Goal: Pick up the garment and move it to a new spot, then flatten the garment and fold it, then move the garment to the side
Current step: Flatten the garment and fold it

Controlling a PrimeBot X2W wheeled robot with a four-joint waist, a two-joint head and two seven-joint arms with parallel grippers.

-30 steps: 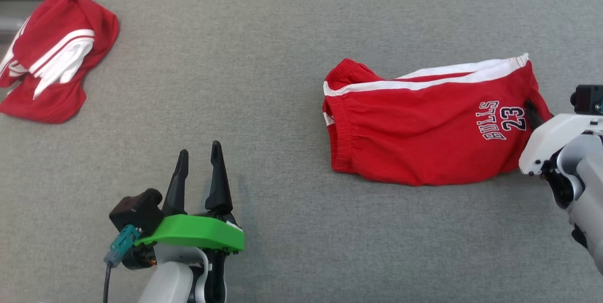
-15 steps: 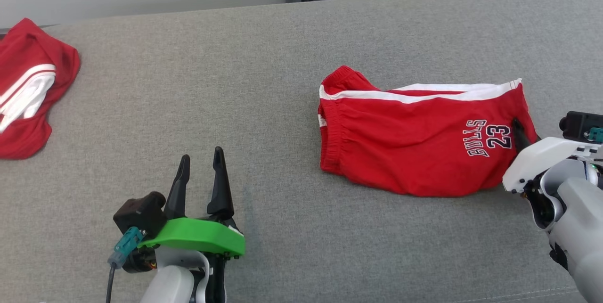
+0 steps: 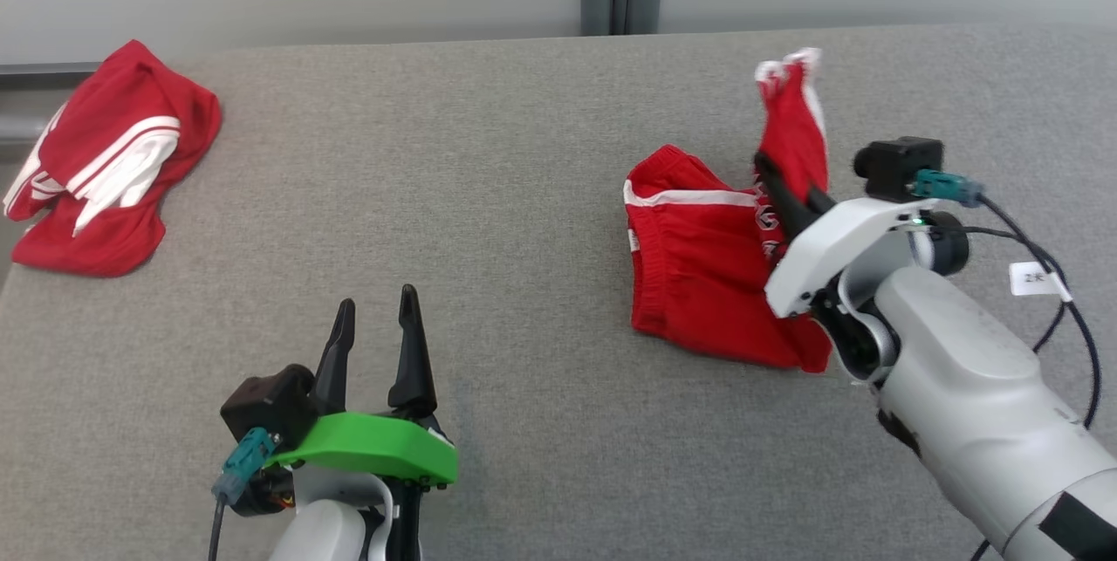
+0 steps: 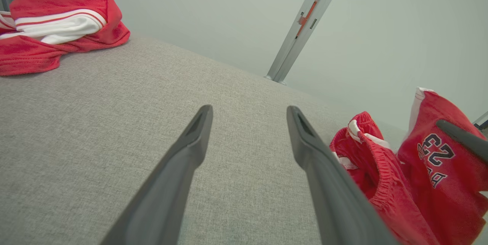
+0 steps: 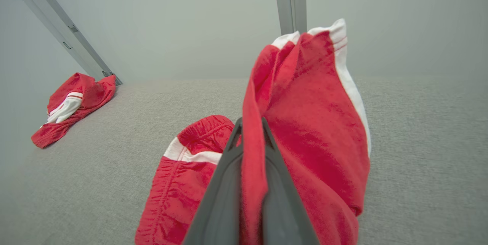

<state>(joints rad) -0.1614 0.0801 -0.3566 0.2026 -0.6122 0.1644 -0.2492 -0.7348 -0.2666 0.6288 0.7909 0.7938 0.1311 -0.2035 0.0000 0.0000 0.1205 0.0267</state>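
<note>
Garment, red shorts with white stripes, sits on the right side of the grey desk, waistband end resting there and the other end held up in the air. The right claw is pinched closed on that upheld cloth. The left claw hovers parted and empty, well apart.

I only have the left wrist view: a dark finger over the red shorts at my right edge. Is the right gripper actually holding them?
Observer: Yes; the right wrist view shows the right gripper shut on a fold of the red shorts.
Operator: Are they off the table?
Observer: Partly; in the head view the waistband end lies on the grey table, the leg end is raised.
Operator: And my left gripper?
Observer: The head view shows the left gripper apart from the shorts, bare table between.
</note>
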